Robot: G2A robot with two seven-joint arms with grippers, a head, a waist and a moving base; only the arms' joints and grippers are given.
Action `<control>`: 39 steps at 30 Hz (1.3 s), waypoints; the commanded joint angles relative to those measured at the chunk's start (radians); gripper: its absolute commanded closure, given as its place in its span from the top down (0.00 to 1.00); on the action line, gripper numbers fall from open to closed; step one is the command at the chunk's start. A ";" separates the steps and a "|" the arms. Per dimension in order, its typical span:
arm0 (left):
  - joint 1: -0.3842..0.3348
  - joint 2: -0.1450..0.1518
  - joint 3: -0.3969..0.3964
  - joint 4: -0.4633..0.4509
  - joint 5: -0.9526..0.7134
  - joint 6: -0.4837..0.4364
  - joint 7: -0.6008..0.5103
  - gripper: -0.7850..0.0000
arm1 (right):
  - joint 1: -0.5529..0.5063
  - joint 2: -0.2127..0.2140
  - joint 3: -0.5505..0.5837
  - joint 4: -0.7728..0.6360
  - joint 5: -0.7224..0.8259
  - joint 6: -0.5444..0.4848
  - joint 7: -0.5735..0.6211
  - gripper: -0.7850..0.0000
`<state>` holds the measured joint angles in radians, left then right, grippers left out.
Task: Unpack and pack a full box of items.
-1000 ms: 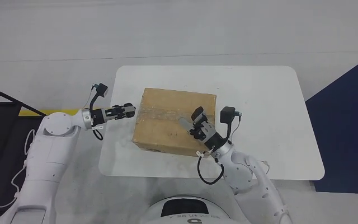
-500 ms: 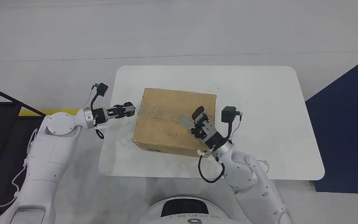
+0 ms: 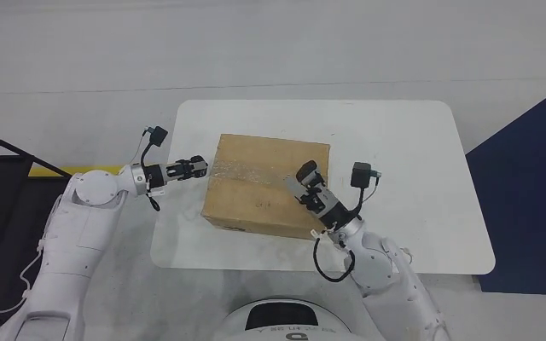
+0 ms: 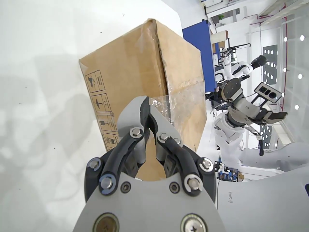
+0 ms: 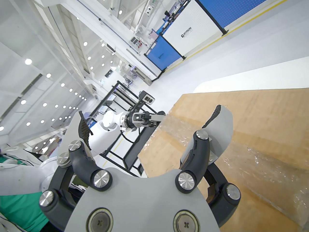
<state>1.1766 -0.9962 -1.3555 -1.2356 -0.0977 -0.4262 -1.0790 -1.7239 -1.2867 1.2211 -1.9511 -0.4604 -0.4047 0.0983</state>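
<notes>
**Cardboard box [image 3: 256, 183] taped shut on white table [image 3: 401, 145]**

It stands toward the left arm's side of the table, clear tape [image 3: 243, 170] across its top; left gripper [image 3: 205, 162] is at the box edge, fingers pressed together at the tape's end; right gripper [image 3: 297, 175] hangs spread over the top.

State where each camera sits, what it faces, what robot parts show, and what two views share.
Top view: above the arms, looking down at the white rounded table and taped brown cardboard box; left gripper at the box's edge, right gripper over its top.
Left wrist view: on the left wrist, facing the box's end past its shut fingers; right gripper beyond.
Right wrist view: on the right wrist, facing across the box top between open fingers.
Shared: both wrist views show the clear tape strip.
</notes>
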 commanded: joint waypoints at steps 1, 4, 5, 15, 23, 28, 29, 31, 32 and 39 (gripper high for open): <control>0.002 0.001 0.003 0.001 0.000 -0.002 0.000 0.00 | -0.017 0.008 0.035 -0.004 0.102 -0.044 0.060 1.00; 0.000 0.001 0.010 -0.001 -0.004 -0.012 -0.011 0.00 | -0.047 0.020 0.084 -0.011 0.258 -0.045 0.171 0.74; -0.001 0.002 0.013 0.000 -0.015 -0.021 -0.023 0.00 | -0.051 0.025 0.114 -0.016 0.304 -0.017 0.216 0.66; -0.009 0.008 0.022 -0.014 0.078 -0.024 0.027 0.00 | -0.032 0.048 0.203 -0.017 0.379 0.232 0.406 1.00; 0.001 0.012 0.026 -0.032 0.099 -0.020 0.051 0.00 | -0.013 0.051 0.174 -0.029 0.300 0.300 0.391 1.00; 0.004 0.015 0.029 -0.039 0.111 -0.019 0.059 0.00 | 0.003 0.052 0.156 -0.035 0.280 0.340 0.404 1.00; 0.005 0.015 0.030 -0.040 0.114 -0.019 0.060 0.00 | 0.009 0.053 0.152 -0.031 0.274 0.355 0.407 1.00; 0.005 0.016 0.032 -0.040 0.115 -0.019 0.064 0.00 | 0.024 0.052 0.140 -0.024 0.267 0.385 0.409 1.00; 0.005 0.016 0.033 -0.040 0.115 -0.018 0.066 0.00 | 0.032 0.052 0.135 -0.020 0.266 0.398 0.407 1.00; 0.005 0.017 0.042 -0.036 0.118 -0.019 0.077 0.00 | 0.071 0.050 0.105 -0.011 0.277 0.467 0.412 1.00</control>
<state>1.1815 -0.9791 -1.3144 -1.2728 0.0216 -0.4442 -1.0029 -1.6571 -1.2365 1.3297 -1.9625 -0.1842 0.0495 0.5045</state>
